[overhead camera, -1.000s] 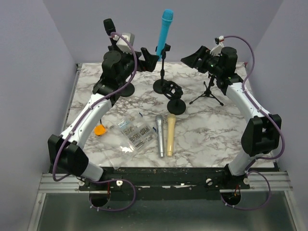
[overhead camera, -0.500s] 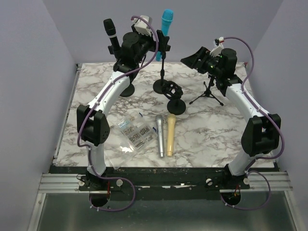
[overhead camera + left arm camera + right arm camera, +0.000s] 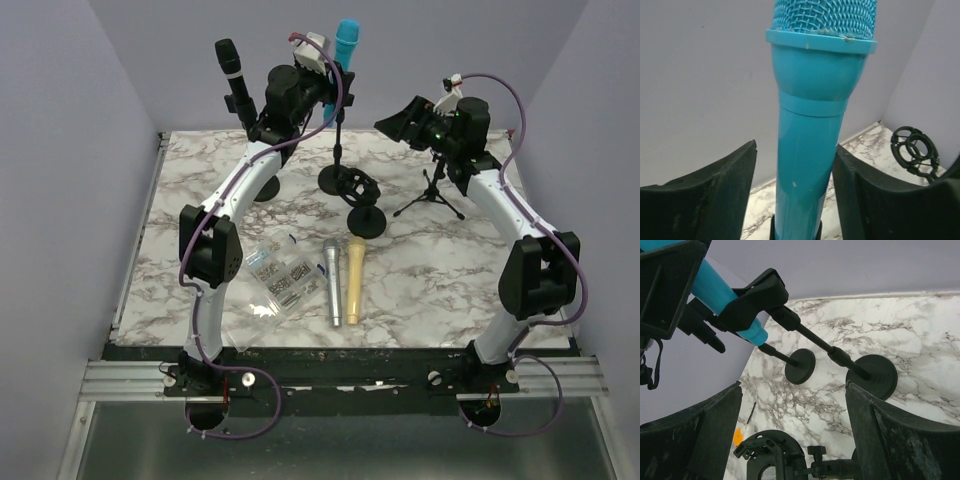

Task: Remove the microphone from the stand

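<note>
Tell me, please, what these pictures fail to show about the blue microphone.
Left wrist: blue microphone cut off by the top and bottom edges.
Top external: left claw masked by its own wrist; contact unclear.
Right wrist: microphone head out of frame, past the top-left corner.

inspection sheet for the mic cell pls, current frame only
Surface: marble table, no spills seen.
Job's things: blue microphone upright in the clip of its stand, not yet removed.
Clutter: black microphone on a second stand; shock-mount stand; tripod; silver microphone and gold microphone lying side by side; clear parts box; small orange item.
Grippers: left gripper open, fingers either side of the blue microphone; right gripper open, empty, facing the stand.
Cables: purple cables along both arms, no snag seen.
Surroundings: lavender walls; metal rail at the near edge.
</note>
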`<state>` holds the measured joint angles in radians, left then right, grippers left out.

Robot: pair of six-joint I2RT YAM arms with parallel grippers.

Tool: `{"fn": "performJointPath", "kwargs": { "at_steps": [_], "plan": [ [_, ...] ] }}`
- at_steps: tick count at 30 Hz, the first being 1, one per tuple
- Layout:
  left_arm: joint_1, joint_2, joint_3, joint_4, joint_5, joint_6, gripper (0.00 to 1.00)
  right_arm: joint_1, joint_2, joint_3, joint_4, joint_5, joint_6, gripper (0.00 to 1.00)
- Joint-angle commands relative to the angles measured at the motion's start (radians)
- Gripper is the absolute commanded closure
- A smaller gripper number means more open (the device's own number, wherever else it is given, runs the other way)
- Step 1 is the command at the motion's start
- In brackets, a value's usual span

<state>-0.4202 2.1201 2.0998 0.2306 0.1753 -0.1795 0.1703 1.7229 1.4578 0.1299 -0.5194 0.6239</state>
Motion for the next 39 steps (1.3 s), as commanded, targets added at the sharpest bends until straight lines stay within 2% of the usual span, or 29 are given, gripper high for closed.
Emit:
{"fn": "performJointPath", "kwargs": {
  "at_steps": [1,7,12,18,24,30,39],
  "plan": [
    [0.012,0.026,0.046,0.041,0.166,-0.011,0.51,0.005,0.051,0.050,0.030,-0.057,-0.052,0.15],
    [0.040,0.019,0.064,0.014,0.406,-0.009,0.71,0.004,0.105,0.113,0.032,-0.133,-0.193,0.13],
    [0.081,0.018,0.109,-0.028,0.564,-0.029,0.99,0.005,0.165,0.161,0.092,-0.213,-0.302,0.10],
    [0.120,0.021,0.147,-0.063,0.763,-0.044,1.00,0.005,0.275,0.286,0.147,-0.371,-0.404,0.09],
    [0.151,0.043,0.189,-0.078,0.917,-0.078,1.00,0.007,0.322,0.281,0.360,-0.554,-0.434,0.10],
    [0.158,0.056,0.182,-0.053,0.947,-0.101,1.00,0.053,0.363,0.297,0.407,-0.561,-0.487,0.10],
    [0.160,0.057,0.129,0.042,0.942,-0.165,1.00,0.113,0.446,0.364,0.542,-0.558,-0.401,0.17]
  ]
}}
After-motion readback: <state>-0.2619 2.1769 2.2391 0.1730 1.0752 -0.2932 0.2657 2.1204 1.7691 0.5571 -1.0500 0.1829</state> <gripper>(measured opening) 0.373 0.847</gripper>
